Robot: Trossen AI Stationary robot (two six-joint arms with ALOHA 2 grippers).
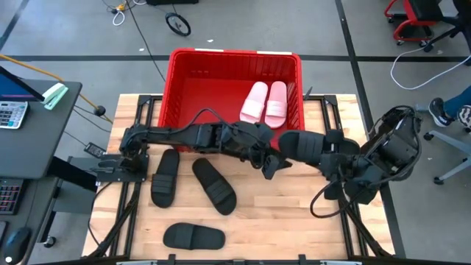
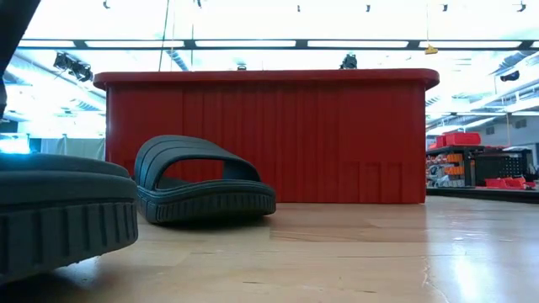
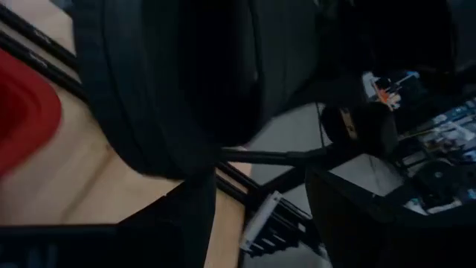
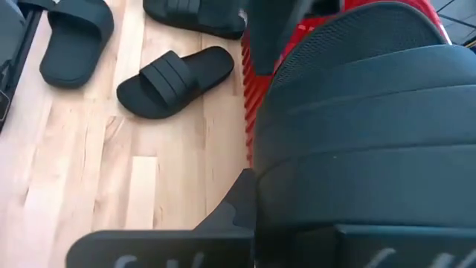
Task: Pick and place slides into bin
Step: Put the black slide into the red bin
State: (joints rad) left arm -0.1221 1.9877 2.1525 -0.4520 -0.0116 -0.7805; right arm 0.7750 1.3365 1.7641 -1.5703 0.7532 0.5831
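Bin: red crate point(image 1: 235, 62) at the far edge of the table point(image 1: 294, 228), open top.
In bin: two pink slides point(image 1: 265, 101) lying side by side on the right part of its floor.
On table: three black slides. One point(image 1: 165, 175) near my left arm's base, one point(image 1: 214, 185) angled just beside it, one point(image 1: 193, 236) by the near edge, apart from those two.
Fourth black slide: this one point(image 1: 298, 142) is off the table surface, between my two grippers, just in front of the bin's near right corner.
Right gripper: my fingers point(image 4: 186, 242) are clamped on that slide point(image 4: 364, 134); in the right wrist view it fills the space above them, with the red bin wall just behind.
Left gripper: mine point(image 1: 274, 160) reaches across from the left and meets the same slide at its left end. The left wrist view shows the dark sole point(image 3: 186, 74) right against the fingers point(image 3: 178, 223); whether they are closed on it I cannot tell.
Low view: one black slide point(image 2: 206, 181) sits in front of the bin wall point(image 2: 337, 139).
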